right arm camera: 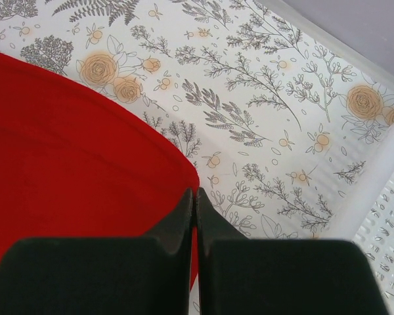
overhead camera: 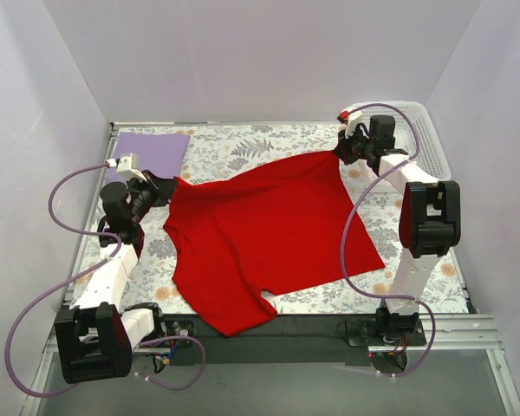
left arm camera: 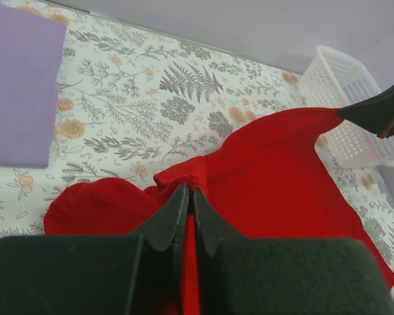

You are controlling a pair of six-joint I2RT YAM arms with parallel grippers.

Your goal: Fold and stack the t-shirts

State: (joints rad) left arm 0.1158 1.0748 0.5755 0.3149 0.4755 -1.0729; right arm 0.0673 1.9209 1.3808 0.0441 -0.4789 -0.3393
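Left arm runs from its base at lower left up to mid-left of the top view. Left gripper [overhead camera: 162,187] is pinched tight on the red t-shirt [overhead camera: 269,234] at its left corner, where the cloth bunches into a small fold at the fingertips.

Right arm goes from lower right up to upper right. Right gripper [overhead camera: 340,154] is clamped on the shirt's far right corner, just beside the white basket [overhead camera: 429,139].

Shirt is spread across the middle of the floral table [overhead camera: 243,143], far edge pulled into a line between the two grips, rest mostly flat. Its near corner reaches the black front edge. Gripped corners look slightly lifted, can't confirm.

Lavender cloth [overhead camera: 152,152] lies as a flat rectangle in the upper left, near the left gripper.
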